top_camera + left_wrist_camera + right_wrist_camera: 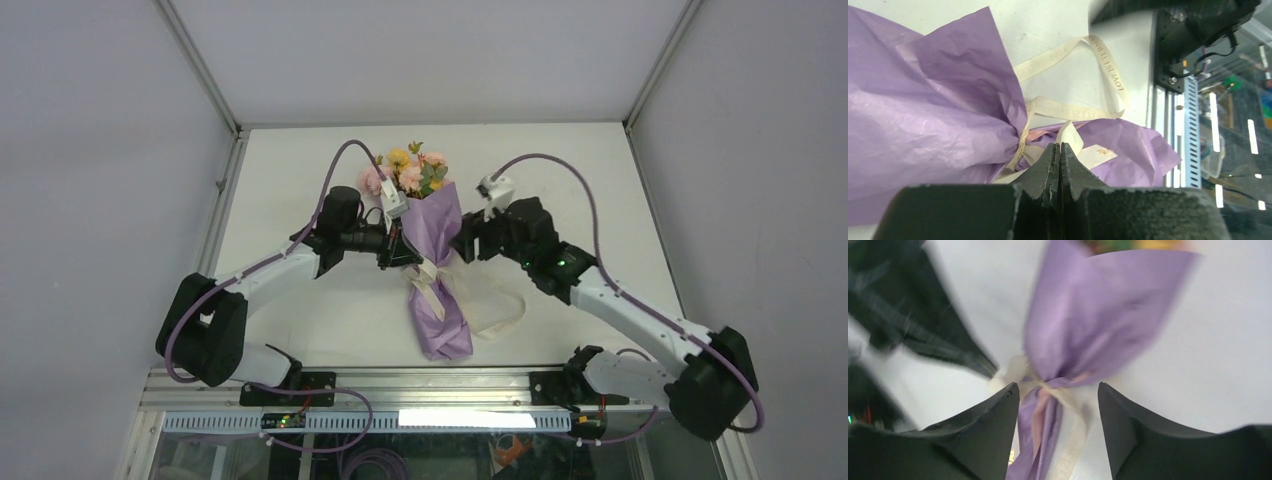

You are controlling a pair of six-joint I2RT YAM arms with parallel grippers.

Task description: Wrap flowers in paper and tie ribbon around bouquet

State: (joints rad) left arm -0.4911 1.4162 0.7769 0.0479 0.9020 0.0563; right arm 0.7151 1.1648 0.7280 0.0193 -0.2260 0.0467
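**Operator:** Two arms meet at one item. Where does it lie?

**Technician:** The bouquet [437, 225] lies flat on the table [300, 320], midway between the arms. The flowers [408, 172] are at the far end and the paper [441, 335] tail points toward the bases. The ribbon [1108, 75] cinches the paper at the narrow waist. One loose loop trails on the table on the right side.

**Operator:** State of each gripper?

**Technician:** Left gripper [1060, 147]: jaws pressed fully together, tips at the cinch. Whether a ribbon strand sits between them cannot be told. Right gripper [1058, 386]: jaws apart, both to the right of the waist, holding nothing.

**Operator:** Handling properties?

**Technician:** The whole item is judged light. The paper is thin and crinkly. Expect it to crease, to tear under a hard pinch, and to spring open if the cinch slackens. The ribbon is limp and flat, so it likely slides through a loose grip. The blooms look fragile; do not clamp them.

**Operator:** Recommended hold?

**Technician:** Grip at the waist, where the gathered paper, presumably with the stems inside, gives the firmest section. Take the ribbon near the cinch, flat between the jaws, and pull along its length.
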